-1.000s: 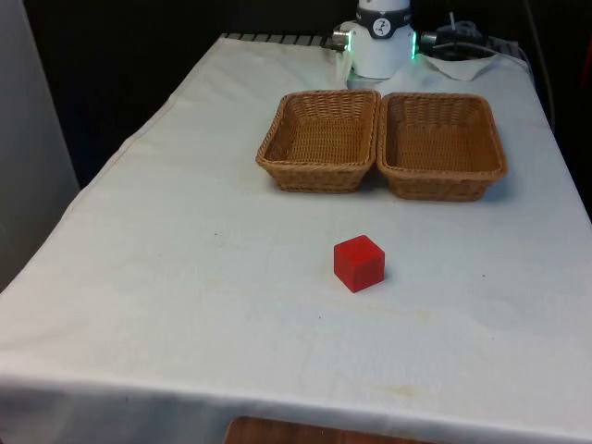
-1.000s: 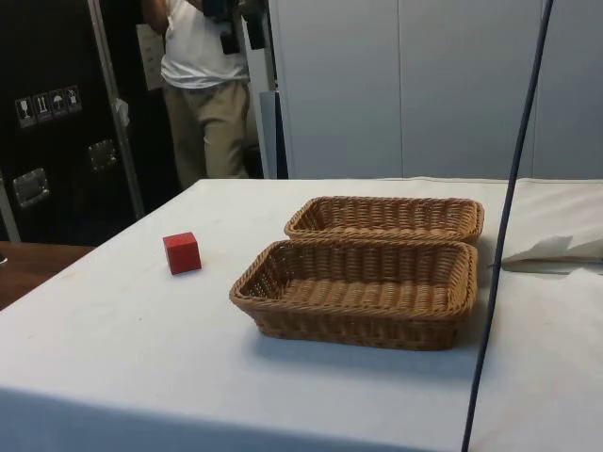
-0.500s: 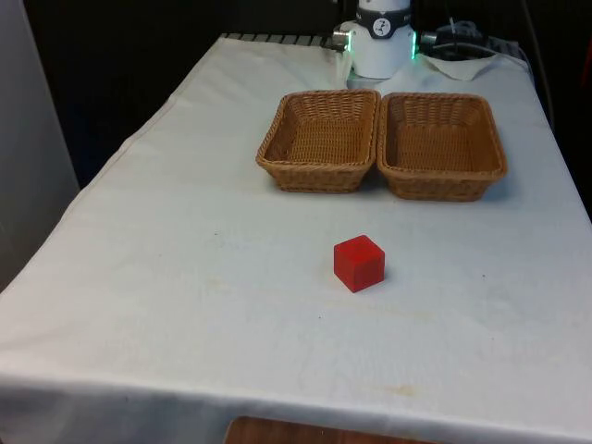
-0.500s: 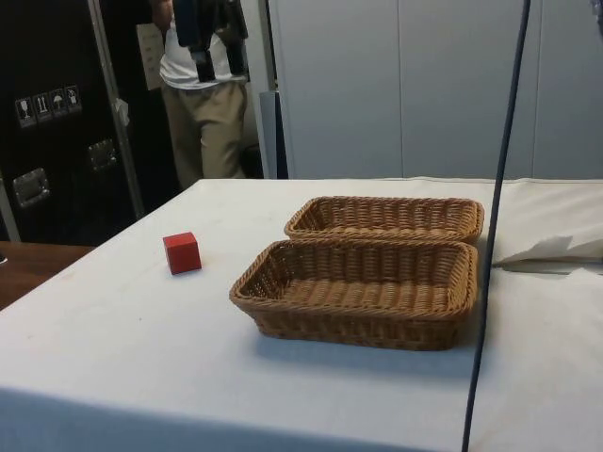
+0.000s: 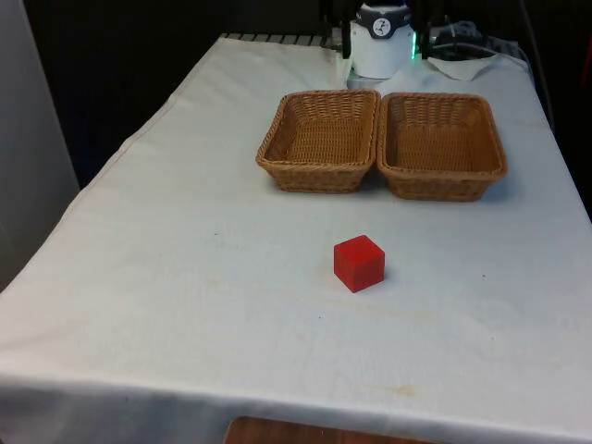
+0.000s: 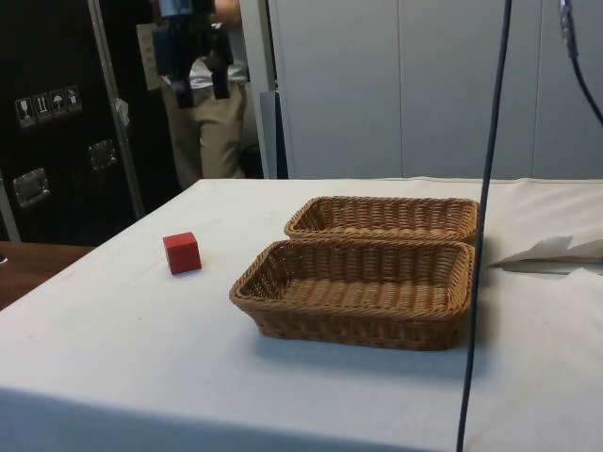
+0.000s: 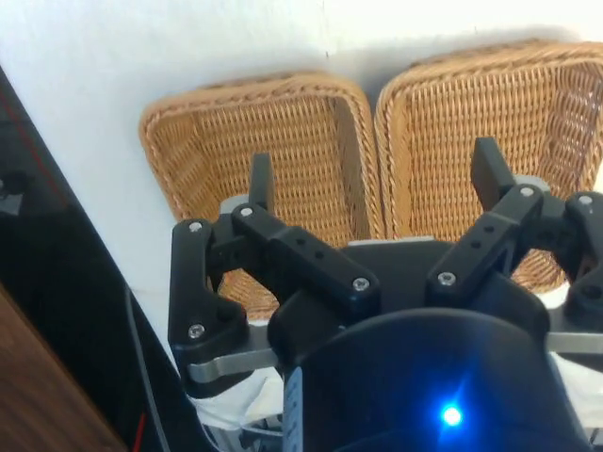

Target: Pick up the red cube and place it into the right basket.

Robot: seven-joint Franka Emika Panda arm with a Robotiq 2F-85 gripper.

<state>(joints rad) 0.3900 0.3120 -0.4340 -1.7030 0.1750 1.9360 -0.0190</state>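
The red cube (image 5: 359,263) rests on the white cloth, nearer the camera than the two wicker baskets; in the side view the cube (image 6: 182,252) lies apart from them. The right basket (image 5: 442,176) and the left basket (image 5: 318,171) stand side by side, touching, with nothing in them. My gripper (image 6: 201,85) hangs high above the table and far from the cube, open and holding nothing. In the wrist view its fingers (image 7: 261,184) spread wide over the seam between both baskets (image 7: 203,160). Its fingertips (image 5: 337,26) dip in at the front view's top edge.
A person in a white shirt and khaki trousers (image 6: 215,132) stands beyond the table, behind the gripper. A dark cable (image 6: 480,245) hangs down in front of the baskets in the side view. Crumpled white cloth (image 6: 556,250) lies near the robot's base.
The gripper has come down and moved away from the baskets' side toward the cube's end of the table. Its fingertips now enter the front view. The hanging cable has shifted slightly.
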